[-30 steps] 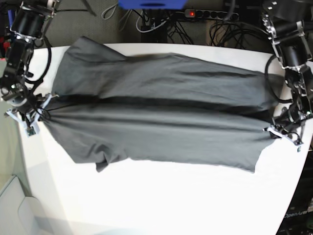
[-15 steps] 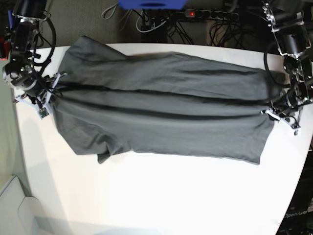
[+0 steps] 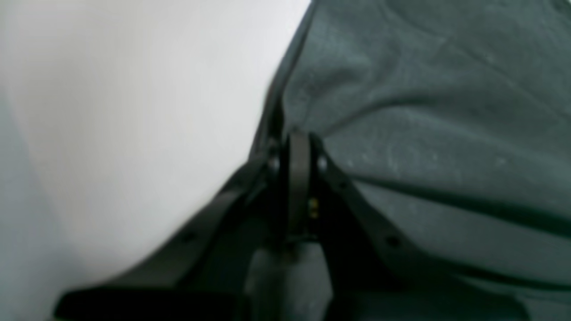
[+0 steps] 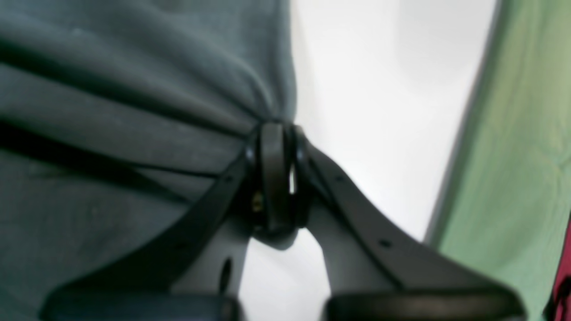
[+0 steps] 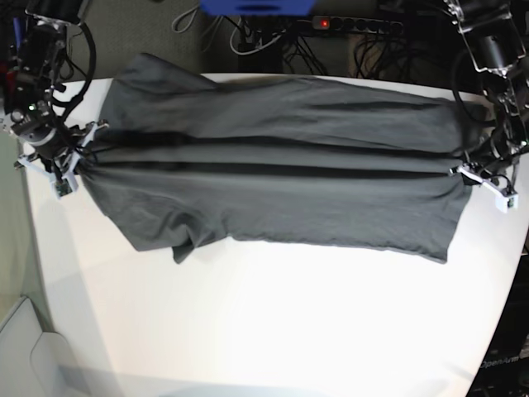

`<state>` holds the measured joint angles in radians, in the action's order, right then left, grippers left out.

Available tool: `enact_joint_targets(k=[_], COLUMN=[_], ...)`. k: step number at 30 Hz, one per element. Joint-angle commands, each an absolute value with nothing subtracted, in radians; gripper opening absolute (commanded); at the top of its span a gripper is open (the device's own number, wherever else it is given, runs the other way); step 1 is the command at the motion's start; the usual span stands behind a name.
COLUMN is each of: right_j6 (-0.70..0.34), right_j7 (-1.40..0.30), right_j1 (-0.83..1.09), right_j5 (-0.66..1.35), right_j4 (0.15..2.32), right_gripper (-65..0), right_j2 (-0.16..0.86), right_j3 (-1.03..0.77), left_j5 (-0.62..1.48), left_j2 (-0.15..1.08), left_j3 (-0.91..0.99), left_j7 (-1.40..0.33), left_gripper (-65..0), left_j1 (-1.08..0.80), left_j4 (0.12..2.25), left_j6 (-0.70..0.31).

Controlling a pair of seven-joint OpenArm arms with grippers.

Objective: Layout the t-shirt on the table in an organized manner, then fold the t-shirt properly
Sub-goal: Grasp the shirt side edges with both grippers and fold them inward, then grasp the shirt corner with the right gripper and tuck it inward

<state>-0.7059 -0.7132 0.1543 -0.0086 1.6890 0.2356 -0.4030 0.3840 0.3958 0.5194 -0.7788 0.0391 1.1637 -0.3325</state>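
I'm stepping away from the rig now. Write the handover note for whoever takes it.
Left gripper: shut on the t-shirt at its edge on the base view's right.
Right gripper: shut on the t-shirt at the opposite edge.
T-shirt: stretched between both arms across the far part of the table, with long creases along it and one sleeve crumpled on the near side.
Done: both ends gripped, cloth spread out.
Left: lay it flat, smooth the sleeve, release, then fold.

Looked like a robotics lab: white table (image 5: pixel 273 331) flanked by two black robot arms, tangled cables (image 5: pixel 273 37) and a power strip (image 5: pixel 355 25) with a red switch on grey floor behind, blue box (image 5: pixel 256 7) at top.
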Motion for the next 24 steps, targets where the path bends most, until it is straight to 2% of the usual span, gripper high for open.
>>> enact_joint_targets(k=[1,7,14,17,20,22,24], right_j6=[-0.698,-0.698,-0.698,-0.698,-0.698,-0.698,-0.698], right_j7=[-0.704,-0.705,-0.707,-0.751,-0.803,-0.806,-0.808], right_j1=[0.15,0.203,0.196,0.18,0.139,0.133,0.131], right_j5=[-0.007,-0.008,-0.01,-0.024,-0.11,-0.143,-0.145], right_j4=[1.713,1.713,1.709,1.712,1.705,1.71,1.715], right_gripper=[-65.0,-65.0,-65.0,-65.0,-64.4,-59.4,-51.5], right_j2=[0.262,0.294,0.294,0.294,0.289,0.288,0.288], right_j3=[-0.394,-0.326,-0.335,-0.335,-0.334,-0.331,-0.335], left_j5=[0.381,0.381,0.381,0.381,0.381,0.381,0.381], left_j2=[0.414,0.415,0.414,0.417,0.418,0.418,0.418], left_j3=[0.521,0.521,0.521,0.521,0.521,0.521,0.521], left_j7=[-0.769,-0.769,-0.773,-0.826,-0.868,-0.878,-0.878], left_gripper=[-64.9,-64.9,-64.9,-64.5,-57.3,-49.3,-41.7], left_j1=[0.054,0.053,0.024,0.024,0.024,0.024,0.004], left_j4=[1.182,1.171,1.184,1.184,1.184,1.185,1.204], left_j6=[-0.326,-0.326,-0.326,-0.326,-0.326,-0.326,-0.326])
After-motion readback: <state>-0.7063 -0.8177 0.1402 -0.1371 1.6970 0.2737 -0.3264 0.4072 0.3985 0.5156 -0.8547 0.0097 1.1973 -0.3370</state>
